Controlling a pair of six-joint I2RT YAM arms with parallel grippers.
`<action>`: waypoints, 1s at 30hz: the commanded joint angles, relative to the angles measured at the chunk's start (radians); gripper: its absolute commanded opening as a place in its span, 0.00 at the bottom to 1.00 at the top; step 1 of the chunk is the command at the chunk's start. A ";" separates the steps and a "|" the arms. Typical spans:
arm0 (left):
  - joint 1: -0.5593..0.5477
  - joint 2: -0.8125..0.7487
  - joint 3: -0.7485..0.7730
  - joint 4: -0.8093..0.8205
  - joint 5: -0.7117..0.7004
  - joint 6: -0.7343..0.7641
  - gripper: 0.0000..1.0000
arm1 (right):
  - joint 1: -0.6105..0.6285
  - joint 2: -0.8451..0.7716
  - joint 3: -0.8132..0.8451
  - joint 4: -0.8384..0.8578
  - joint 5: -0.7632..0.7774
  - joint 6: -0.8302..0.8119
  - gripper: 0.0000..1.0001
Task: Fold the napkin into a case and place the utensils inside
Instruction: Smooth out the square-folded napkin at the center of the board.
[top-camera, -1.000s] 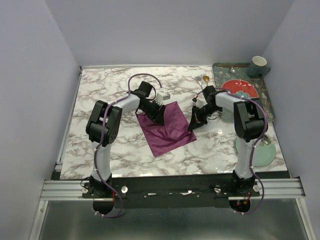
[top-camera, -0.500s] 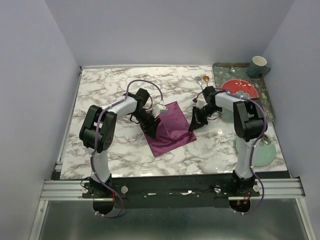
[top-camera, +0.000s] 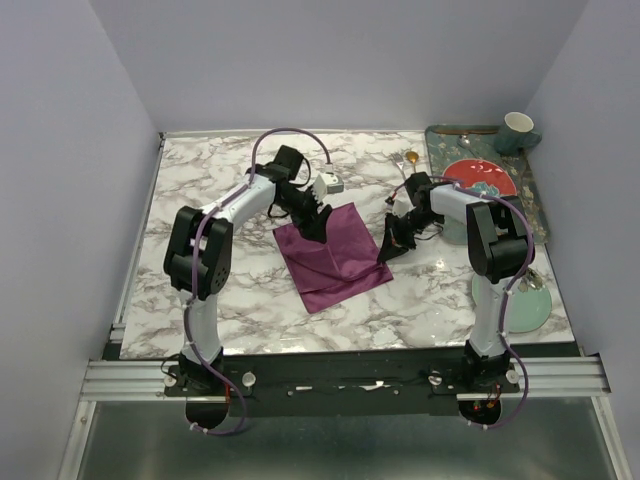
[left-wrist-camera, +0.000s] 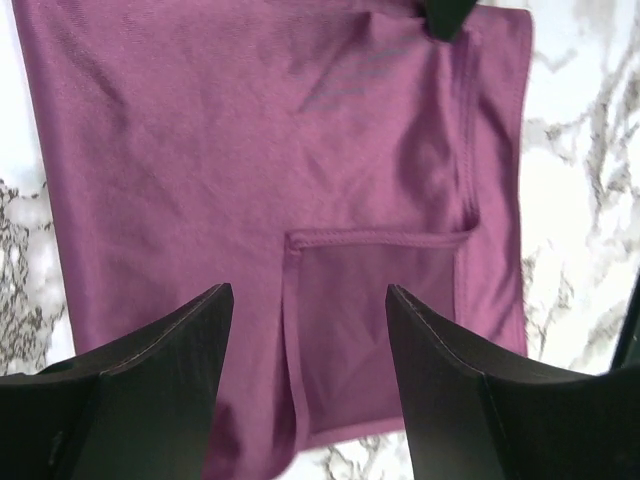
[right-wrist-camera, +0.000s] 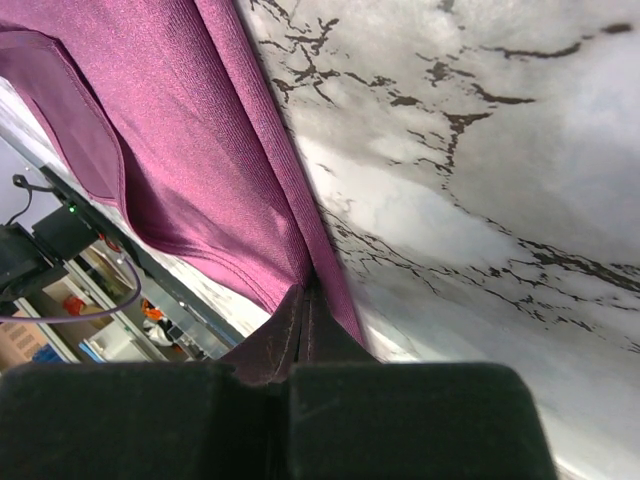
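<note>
The plum-purple napkin (top-camera: 335, 258) lies spread on the marble table, with one corner folded over as a small flap (left-wrist-camera: 380, 300). My left gripper (top-camera: 315, 220) is open and empty, hovering just above the napkin's far left part (left-wrist-camera: 250, 150), jaws wide apart (left-wrist-camera: 305, 300). My right gripper (top-camera: 388, 245) is shut on the napkin's right edge (right-wrist-camera: 305, 285) and holds it slightly off the table. A small gold utensil (top-camera: 407, 160) lies on the table beyond the right gripper. A silver fork lies beside it.
A dark patterned tray (top-camera: 533, 205) at the back right holds a red plate (top-camera: 480, 177) and a cup (top-camera: 518, 128). A pale green plate (top-camera: 522, 302) lies at the right front beside the right arm.
My left gripper dipped toward the napkin's near left side, then drew back to its far left edge, open. The right gripper has kept its hold and not moved.
</note>
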 joint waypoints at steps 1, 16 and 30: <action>-0.027 0.088 0.039 0.060 -0.058 -0.086 0.73 | 0.006 0.017 0.017 -0.005 0.026 -0.008 0.01; -0.056 0.132 0.000 -0.030 -0.087 -0.052 0.65 | 0.006 0.026 0.022 -0.004 0.031 0.006 0.01; -0.086 0.046 -0.090 -0.032 -0.096 0.032 0.37 | 0.006 0.025 0.017 -0.001 0.042 0.009 0.00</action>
